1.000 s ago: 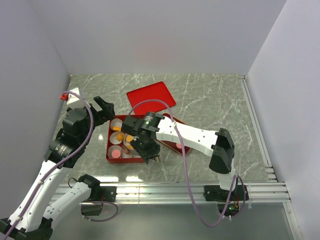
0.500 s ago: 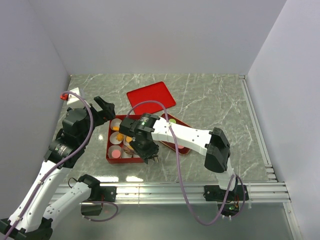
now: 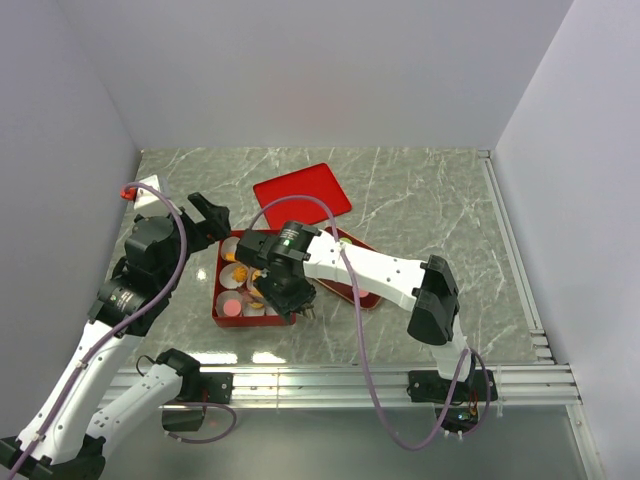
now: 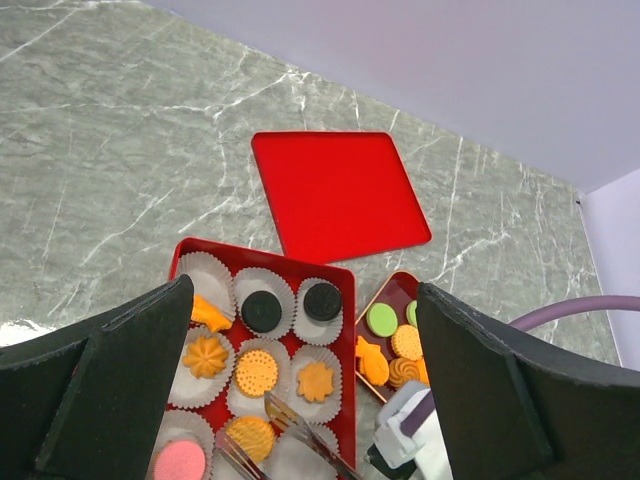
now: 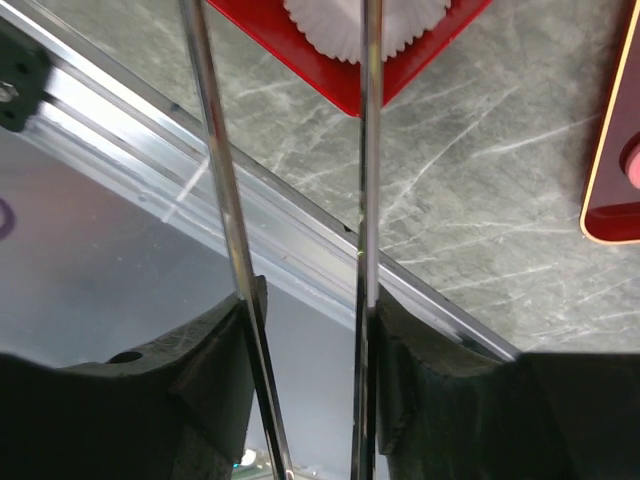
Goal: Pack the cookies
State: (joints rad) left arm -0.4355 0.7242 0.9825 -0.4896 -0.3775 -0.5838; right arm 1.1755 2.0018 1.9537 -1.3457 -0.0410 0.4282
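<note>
The red box (image 4: 347, 330) holds white paper cups with cookies: black discs (image 4: 262, 311), orange flowers (image 4: 205, 354), a pink disc (image 4: 182, 462). More cookies, green (image 4: 381, 319) and orange, lie in the dark red tray (image 4: 392, 288) to its right. My right gripper (image 3: 287, 292) is shut on metal tongs (image 4: 300, 435), one blade against each finger (image 5: 215, 150). The spread tong tips flank an orange round cookie (image 4: 250, 437) in the box's near row. My left gripper (image 4: 305, 290) hangs open above the box's left side, holding nothing.
The red lid (image 3: 301, 190) lies flat behind the box. An aluminium rail (image 5: 200, 190) runs along the table's near edge, just below the box corner (image 5: 350, 85). The tray's rim (image 5: 610, 190) shows at the right of the right wrist view. Grey walls close in left and right.
The right gripper has moved only slightly with the tongs. The tong blades have spread slightly. The left arm has not moved.
</note>
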